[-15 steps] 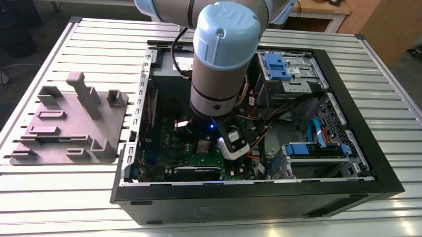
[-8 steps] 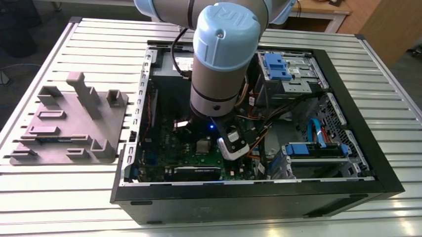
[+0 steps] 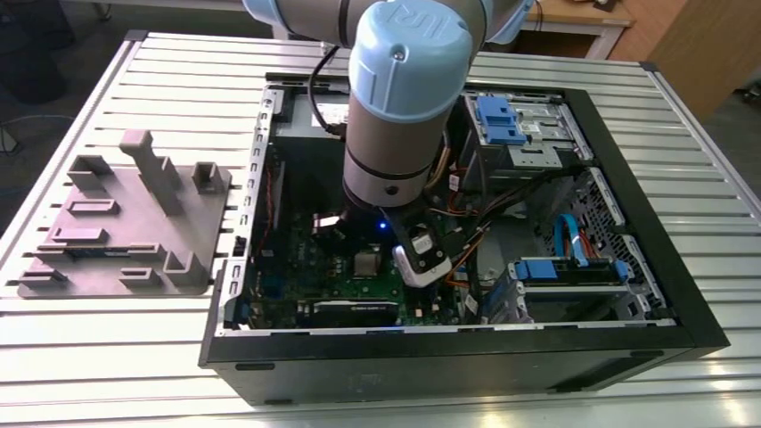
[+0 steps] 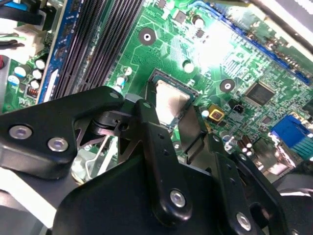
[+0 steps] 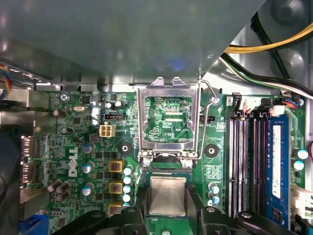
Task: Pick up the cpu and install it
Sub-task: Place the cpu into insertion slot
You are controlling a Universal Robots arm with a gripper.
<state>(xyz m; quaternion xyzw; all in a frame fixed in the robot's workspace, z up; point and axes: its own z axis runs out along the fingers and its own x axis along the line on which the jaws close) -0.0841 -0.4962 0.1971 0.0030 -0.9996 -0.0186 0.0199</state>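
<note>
The flat silver-grey square cpu (image 5: pixel 167 196) sits within the black gripper (image 4: pixel 168 117); whether it is clamped, I cannot tell. Likely light, stiff and fragile: hold its edges.

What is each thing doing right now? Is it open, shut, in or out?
cpu, lying flat in the socket.
socket cover, flipped up, open.
computer case, side open, insides showing.
hand, down at the cpu.

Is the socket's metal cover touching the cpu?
Apart. The first wrist view shows the metal cover swung open, clear of the cpu, socket edge between them.
</note>
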